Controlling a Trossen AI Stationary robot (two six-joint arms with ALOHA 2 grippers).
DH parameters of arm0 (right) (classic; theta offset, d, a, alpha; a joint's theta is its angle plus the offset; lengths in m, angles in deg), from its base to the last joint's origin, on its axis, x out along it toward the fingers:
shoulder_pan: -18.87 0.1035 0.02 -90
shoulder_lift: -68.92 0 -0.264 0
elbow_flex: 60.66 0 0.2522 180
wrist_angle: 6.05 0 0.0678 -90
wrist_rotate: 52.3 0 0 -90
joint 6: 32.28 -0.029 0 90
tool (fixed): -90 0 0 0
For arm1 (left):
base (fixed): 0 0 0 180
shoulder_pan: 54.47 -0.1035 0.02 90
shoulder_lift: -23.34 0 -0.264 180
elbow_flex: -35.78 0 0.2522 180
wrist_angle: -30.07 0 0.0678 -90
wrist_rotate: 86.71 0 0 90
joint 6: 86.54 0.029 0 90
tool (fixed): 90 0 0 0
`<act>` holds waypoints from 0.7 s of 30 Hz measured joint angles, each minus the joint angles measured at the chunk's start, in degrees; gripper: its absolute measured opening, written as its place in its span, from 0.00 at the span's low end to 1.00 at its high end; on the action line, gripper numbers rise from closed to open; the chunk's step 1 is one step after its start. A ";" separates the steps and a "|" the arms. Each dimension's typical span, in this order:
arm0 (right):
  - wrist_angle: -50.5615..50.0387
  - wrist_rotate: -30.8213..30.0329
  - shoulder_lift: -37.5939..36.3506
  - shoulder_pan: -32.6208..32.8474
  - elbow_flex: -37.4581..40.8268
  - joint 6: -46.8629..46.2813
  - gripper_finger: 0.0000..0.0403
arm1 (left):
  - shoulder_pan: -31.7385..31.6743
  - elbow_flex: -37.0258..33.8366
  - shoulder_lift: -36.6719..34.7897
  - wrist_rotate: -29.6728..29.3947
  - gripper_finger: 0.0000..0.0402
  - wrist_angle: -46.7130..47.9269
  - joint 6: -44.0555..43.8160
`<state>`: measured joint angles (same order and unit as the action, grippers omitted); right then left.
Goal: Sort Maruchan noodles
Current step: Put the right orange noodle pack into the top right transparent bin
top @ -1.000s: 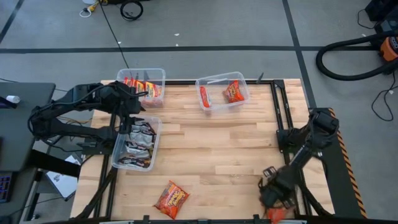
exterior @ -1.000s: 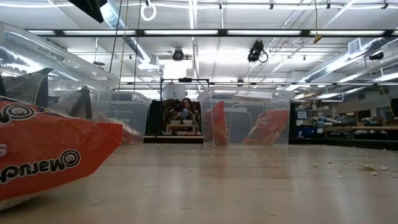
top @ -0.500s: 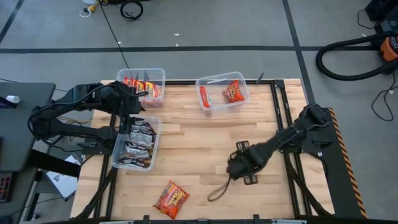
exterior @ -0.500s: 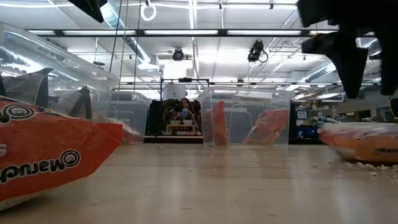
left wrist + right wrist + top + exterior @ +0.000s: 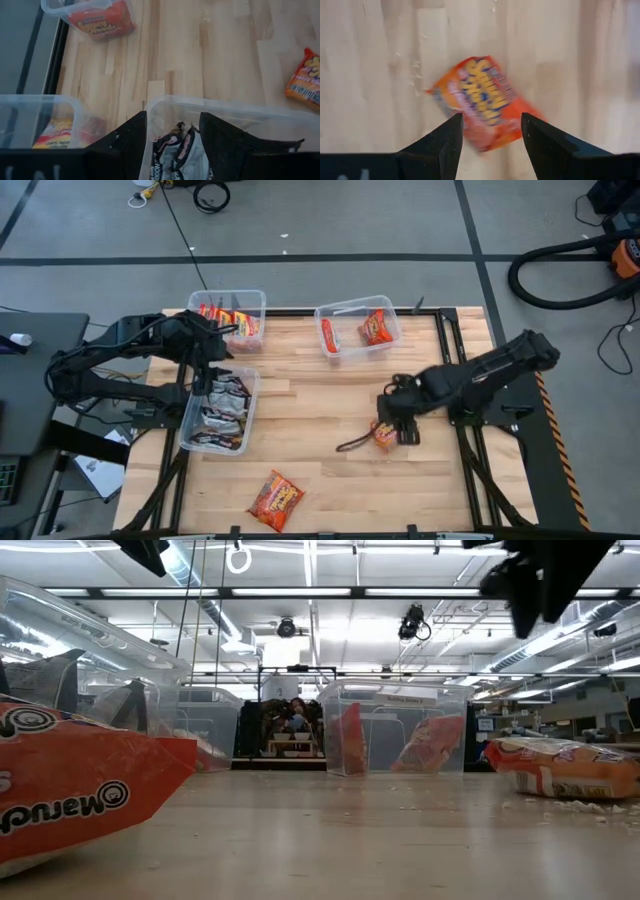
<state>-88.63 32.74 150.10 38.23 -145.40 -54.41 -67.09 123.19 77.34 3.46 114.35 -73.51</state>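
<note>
An orange-red noodle packet (image 5: 384,436) lies flat on the table right of its middle, also seen in the low view (image 5: 560,768). My right gripper (image 5: 392,420) hangs open above it, well clear in the low view (image 5: 535,600). In the right wrist view its fingers (image 5: 491,117) frame the packet (image 5: 480,102). My left gripper (image 5: 213,375) hovers open over the left bin (image 5: 254,395) of silver-black packets (image 5: 177,145). Another orange-red packet (image 5: 276,500) lies near the front edge.
A clear bin (image 5: 205,300) with yellow-and-red packets stands at the far left. A clear bin (image 5: 345,305) with orange-red packets leaning on its walls stands at the far middle. Bare wood stretches between the bins and the two loose packets. Crumbs dot the table near the right packet.
My right gripper has swung from the table's near right corner toward the middle, rising and turning as it went. The orange-red packet that was at that corner now lies farther in, below the gripper.
</note>
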 joint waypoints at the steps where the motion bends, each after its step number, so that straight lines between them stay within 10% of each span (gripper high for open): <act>1: -0.01 0.36 -0.04 -1.51 0.00 5.25 0.51 | 0.00 0.00 0.00 0.17 0.47 0.00 -0.51; 8: -0.31 9.59 5.71 -10.82 0.02 33.79 0.51 | 0.00 0.00 0.00 1.17 0.47 0.00 -0.85; 21: -0.30 19.50 23.45 -18.53 0.06 48.03 0.51 | 0.00 0.00 0.00 1.15 0.47 0.00 -2.31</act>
<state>-88.93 52.24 173.55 19.70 -145.34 -6.39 -67.09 123.19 77.34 4.61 114.35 -75.82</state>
